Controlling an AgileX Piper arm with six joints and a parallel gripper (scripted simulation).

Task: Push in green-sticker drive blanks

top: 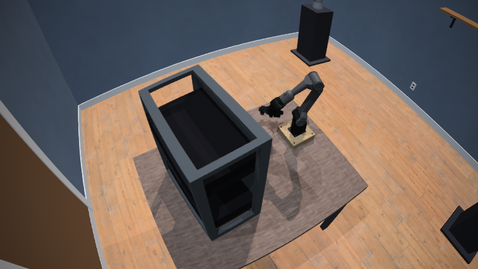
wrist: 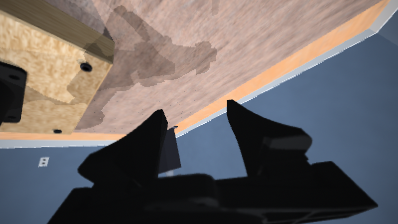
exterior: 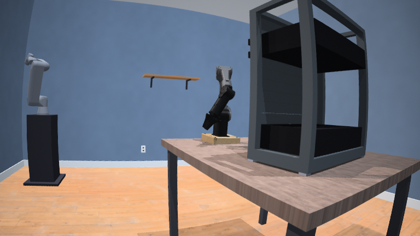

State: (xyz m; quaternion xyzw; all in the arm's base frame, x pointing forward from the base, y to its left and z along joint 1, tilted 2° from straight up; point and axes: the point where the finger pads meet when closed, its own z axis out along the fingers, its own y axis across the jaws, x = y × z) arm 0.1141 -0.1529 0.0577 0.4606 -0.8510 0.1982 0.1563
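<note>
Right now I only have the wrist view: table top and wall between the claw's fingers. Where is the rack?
Observer: The rack stands on the same table, beside the arm. The open claw points down at the table, not at the rack.
Operator: Any blanks sticking out?
Observer: In the exterior view, two dark blanks stand out near the top of the face toward the arm.
Operator: Sticker colours?
Observer: That face shows only edge-on, so no sticker is visible in any view.

Wide-spread hand (wrist: pixel 195 125) above table (wrist: pixel 260 40)
</note>
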